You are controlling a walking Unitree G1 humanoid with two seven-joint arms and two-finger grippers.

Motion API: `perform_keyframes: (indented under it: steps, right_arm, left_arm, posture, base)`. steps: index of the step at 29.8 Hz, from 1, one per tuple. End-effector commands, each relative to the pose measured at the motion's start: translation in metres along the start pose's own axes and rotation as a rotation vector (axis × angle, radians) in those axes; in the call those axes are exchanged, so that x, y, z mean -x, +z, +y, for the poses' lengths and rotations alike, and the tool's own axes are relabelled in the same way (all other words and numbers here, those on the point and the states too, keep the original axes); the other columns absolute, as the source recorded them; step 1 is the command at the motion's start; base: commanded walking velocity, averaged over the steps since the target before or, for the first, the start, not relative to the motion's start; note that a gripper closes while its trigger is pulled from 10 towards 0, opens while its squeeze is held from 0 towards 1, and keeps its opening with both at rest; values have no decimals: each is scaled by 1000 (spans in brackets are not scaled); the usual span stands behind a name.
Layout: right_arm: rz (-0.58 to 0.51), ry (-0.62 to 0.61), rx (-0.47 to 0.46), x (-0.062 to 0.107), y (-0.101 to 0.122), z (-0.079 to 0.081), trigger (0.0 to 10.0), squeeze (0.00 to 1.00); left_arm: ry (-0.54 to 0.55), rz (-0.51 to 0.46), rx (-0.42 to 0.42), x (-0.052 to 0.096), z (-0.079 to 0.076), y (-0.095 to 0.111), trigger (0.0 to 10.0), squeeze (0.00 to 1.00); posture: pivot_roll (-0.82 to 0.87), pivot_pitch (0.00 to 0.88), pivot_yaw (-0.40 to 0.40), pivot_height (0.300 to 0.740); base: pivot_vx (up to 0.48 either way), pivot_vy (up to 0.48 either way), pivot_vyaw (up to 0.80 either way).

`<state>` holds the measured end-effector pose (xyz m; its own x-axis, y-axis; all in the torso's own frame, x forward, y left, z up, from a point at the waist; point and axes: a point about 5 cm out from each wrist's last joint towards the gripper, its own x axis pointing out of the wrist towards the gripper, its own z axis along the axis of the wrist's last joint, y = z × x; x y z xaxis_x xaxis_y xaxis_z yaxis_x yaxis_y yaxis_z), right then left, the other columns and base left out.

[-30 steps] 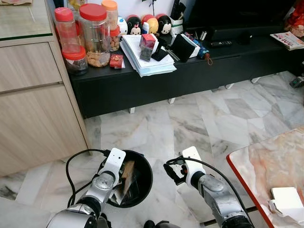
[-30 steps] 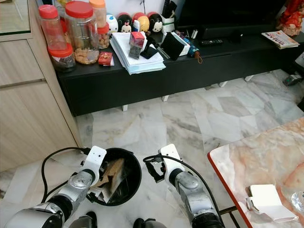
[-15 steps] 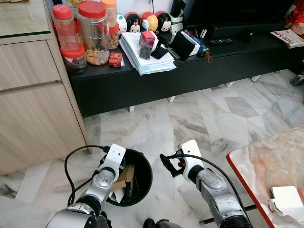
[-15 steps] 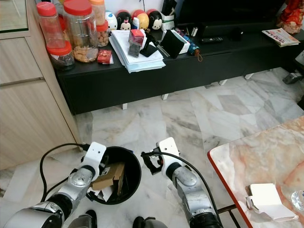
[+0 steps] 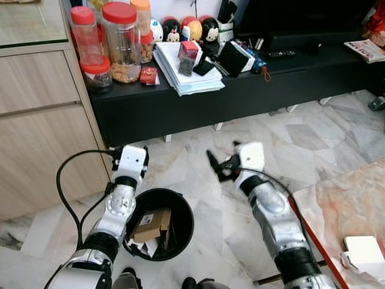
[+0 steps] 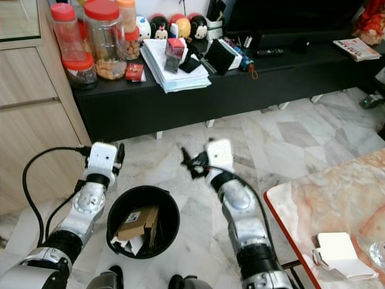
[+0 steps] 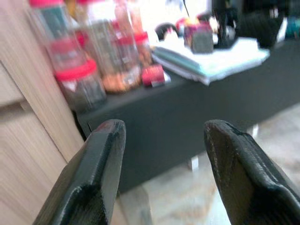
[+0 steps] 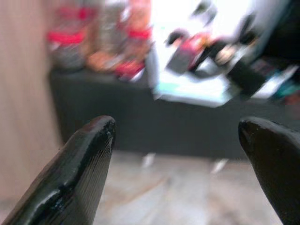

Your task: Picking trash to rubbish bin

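A round black rubbish bin (image 5: 180,212) stands on the marble floor right in front of me. Inside it lie a brown cardboard box (image 5: 151,224) and some paper scraps. My left gripper (image 5: 129,152) hangs above the bin's far left rim, pointing at the black console. In the left wrist view it (image 7: 161,133) is open with nothing between its fingers. My right gripper (image 5: 221,161) is raised to the right of the bin, above bare floor. The right wrist view shows it (image 8: 176,129) open and holding nothing.
A low black console (image 5: 240,90) runs along the back wall, carrying red-lidded jars (image 5: 120,42), a paper stack (image 5: 186,69) and small toys. A wooden cabinet (image 5: 42,132) stands at the left. A red-edged marble table (image 5: 343,205) with a white packet (image 5: 364,253) is at the right.
The cardboard box left my left gripper and dropped into the bin. Both arms have since risen, the left clear of the bin, the right up and away from me.
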<state>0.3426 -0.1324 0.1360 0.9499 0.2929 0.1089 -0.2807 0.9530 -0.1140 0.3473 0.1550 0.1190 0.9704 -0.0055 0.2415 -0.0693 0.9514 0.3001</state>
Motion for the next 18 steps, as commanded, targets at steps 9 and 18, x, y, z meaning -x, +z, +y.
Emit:
perform_keyframes:
  steps: [9,18]
  right_arm:
    - [-88,-204,-23,6,7,-39,10000,0]
    - [-122,-190,-52,8,-1,-30,10000,0]
  left_arm:
    - [57,-92,52,-3,0,19,10000,0]
    - [60,-85,19,5,11,12,10000,0]
  posture:
    - [79,95,-156,740]
    - [99,65,-130,740]
  base:
    - [0,0,0]
    - [0,0,0]
